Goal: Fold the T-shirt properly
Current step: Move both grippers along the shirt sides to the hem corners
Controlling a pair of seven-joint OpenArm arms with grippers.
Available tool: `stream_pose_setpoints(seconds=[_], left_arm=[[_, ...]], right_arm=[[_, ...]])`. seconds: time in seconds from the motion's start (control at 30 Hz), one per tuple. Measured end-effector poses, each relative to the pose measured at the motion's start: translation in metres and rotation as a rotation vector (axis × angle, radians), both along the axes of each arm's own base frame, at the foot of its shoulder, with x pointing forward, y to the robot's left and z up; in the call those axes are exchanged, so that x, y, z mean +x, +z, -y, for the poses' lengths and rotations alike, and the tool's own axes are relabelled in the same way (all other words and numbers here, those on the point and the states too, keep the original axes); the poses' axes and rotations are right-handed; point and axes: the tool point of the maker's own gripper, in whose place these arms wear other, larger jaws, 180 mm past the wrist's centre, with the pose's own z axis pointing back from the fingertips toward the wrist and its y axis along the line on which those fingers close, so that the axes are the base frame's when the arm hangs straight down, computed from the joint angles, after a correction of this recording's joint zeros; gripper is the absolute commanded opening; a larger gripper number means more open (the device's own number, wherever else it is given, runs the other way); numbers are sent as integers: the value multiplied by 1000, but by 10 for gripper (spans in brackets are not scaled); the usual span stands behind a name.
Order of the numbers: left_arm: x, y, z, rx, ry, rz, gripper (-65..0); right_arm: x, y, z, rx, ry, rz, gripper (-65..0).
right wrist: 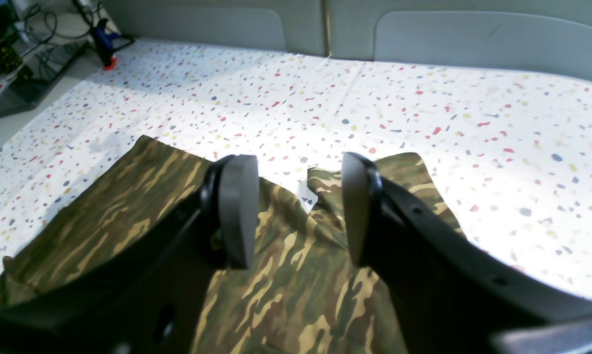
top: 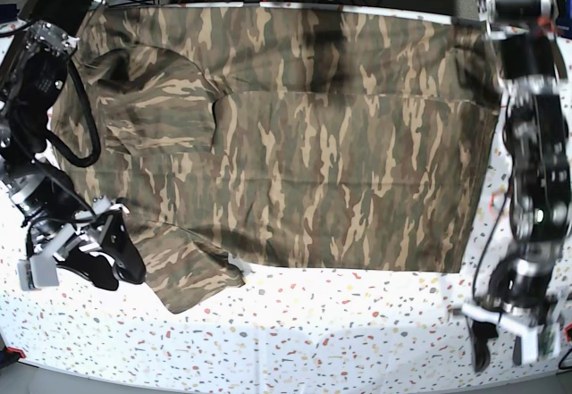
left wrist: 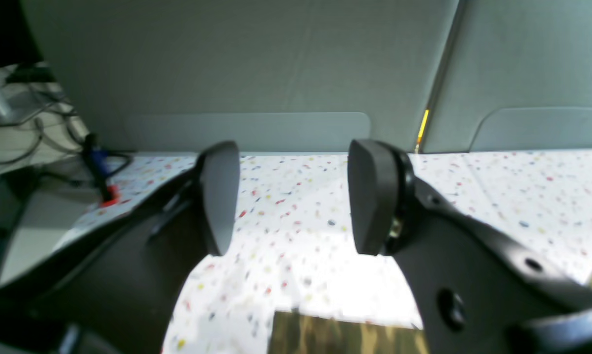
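Observation:
The camouflage T-shirt (top: 340, 162) lies spread flat over most of the table, one sleeve (top: 183, 273) jutting toward the front edge at the left of the base view. My right gripper (top: 114, 264) hovers at that sleeve's edge. In the right wrist view it (right wrist: 298, 216) stands open over the shirt (right wrist: 286, 295), nothing between its pads. My left gripper (top: 500, 345) is off the shirt's front corner at the right of the base view. In the left wrist view it (left wrist: 293, 196) is open above bare tablecloth, with only a strip of shirt (left wrist: 335, 337) below.
A white speckled tablecloth (top: 340, 322) covers the table. Grey panels (left wrist: 246, 73) wall off the side the wrist cameras face. A blue and red clamp (right wrist: 104, 42) and cables sit at one table corner. More cables run along the far edge in the base view.

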Motion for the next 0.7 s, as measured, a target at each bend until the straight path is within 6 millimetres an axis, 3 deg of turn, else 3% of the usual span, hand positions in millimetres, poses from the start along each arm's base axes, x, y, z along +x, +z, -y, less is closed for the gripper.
stream_pose_setpoints(seconds=[0.37,0.5,0.6,0.7], left_arm=[[105,12,0,18,1,-123,-309],[122,10,-9,17,15,-171,-309],[127,-9,-7,34,-32,-264,-309],[131,-30,-17,53,-3,-335,-309]], right_arm=[[-2,-14,3,-42,-7,-65,-383],[-3,-17,4,-53,-13,-76,-383],[-3,-18,5,-54,-14,-77,-383],[-3,-17,4,-50,-12,-75,-383]])
